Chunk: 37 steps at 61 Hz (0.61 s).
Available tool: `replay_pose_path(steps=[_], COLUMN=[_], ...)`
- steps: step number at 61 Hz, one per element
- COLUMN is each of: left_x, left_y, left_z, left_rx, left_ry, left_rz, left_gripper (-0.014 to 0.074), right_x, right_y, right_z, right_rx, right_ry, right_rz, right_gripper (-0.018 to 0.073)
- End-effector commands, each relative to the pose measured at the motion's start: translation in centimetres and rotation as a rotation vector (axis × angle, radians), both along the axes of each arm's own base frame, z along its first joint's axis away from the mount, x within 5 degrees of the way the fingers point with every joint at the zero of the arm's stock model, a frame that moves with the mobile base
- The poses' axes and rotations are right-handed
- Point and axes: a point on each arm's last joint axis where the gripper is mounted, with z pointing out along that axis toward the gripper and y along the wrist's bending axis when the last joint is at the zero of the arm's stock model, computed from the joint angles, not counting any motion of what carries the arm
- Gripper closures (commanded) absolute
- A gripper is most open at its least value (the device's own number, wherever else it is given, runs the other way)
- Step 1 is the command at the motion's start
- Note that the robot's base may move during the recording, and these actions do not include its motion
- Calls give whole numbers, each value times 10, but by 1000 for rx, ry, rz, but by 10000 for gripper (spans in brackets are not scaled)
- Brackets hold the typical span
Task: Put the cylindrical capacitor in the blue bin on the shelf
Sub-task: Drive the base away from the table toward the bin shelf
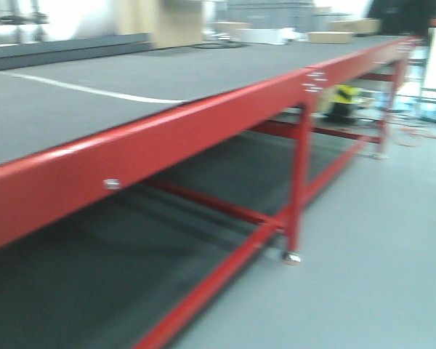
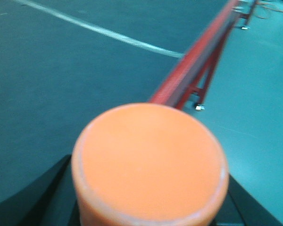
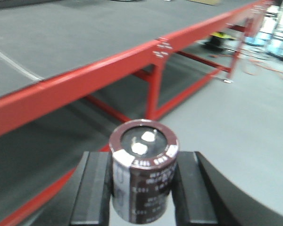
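1. Surface [image 1: 131, 80]: long grey top on a red frame, running from near left to far right. A white line [image 1: 94, 91] crosses the top. Boxes at the far end are too blurred to name.
2. Floor [image 1: 392, 240]: pale grey, right of the surface.
3. Orange cylinder [image 2: 150, 165]: flat-topped, clamped in the left pincer [image 2: 148, 207], with a dark finger on either side.
4. Capacitor [image 3: 144, 174]: dark sleeve, silvery rim, two pale terminals on top. It stands upright, gripped between the two pads of the right pincer [image 3: 142, 197].
5. Shelf, blue bin: not in view.

Handling note: the step looks like carriage to the shelf, with placement not yet begun. Keep the right pincer's clamp firm and the capacitor upright. Carry it off the red frame's edge. Release only once the blue bin is directly below.
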Motion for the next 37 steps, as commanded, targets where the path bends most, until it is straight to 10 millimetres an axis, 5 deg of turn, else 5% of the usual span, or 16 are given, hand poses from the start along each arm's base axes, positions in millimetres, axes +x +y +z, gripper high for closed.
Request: replay_pose_path(steps=[1,37], left_x=[1,1], left_y=[-1,-1], left_z=[2,2], left_rx=[-4,-4], left_ry=[-23,-23], left_rz=[-5,-5], left_gripper=[707,707], right_x=[-2,-2], right_y=[-1,-1], right_z=[5,5], right_rx=[-9,-9], right_ry=[-38,-38], right_rz=[-5,-5], right_gripper=[691,691])
